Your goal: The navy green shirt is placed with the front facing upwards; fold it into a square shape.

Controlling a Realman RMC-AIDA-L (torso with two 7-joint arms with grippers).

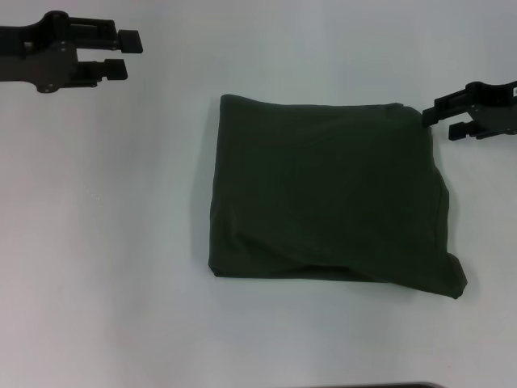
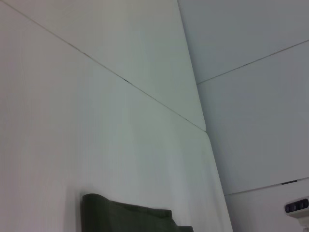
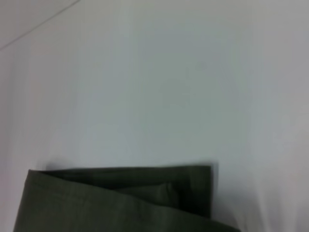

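nearest the robot, the navy green shirt [image 1: 323, 194] lies on the white table [image 1: 105, 267] as a compact, roughly square bundle, plain dark side up with no lettering showing, sitting a little toward 3 o'clock of the table's middle. its near corner at about 5 o'clock bulges out past the rest, where an under layer pokes beyond the top one, so the square reads as nearly done but not crisp. layered fold edges show at one corner in the right wrist view [image 3: 125, 198], and a far corner of the bundle peeks into the left wrist view [image 2: 125, 215]. farther off, at about 2 o'clock of the bundle, the right gripper [image 1: 443, 118] hangs just at the shirt's far right corner, its arm reaching in level from the right edge; its fingers stand a small way apart and pinch no cloth, which i judge suits a corner just laid down or about to be tugged straight. farthest, at about 10 o'clock and well apart from the shirt, the left gripper [image 1: 123, 54] is held level over bare table, its two fingers parted and carrying nothing, likely kept out of the way so the bundle lies undisturbed.
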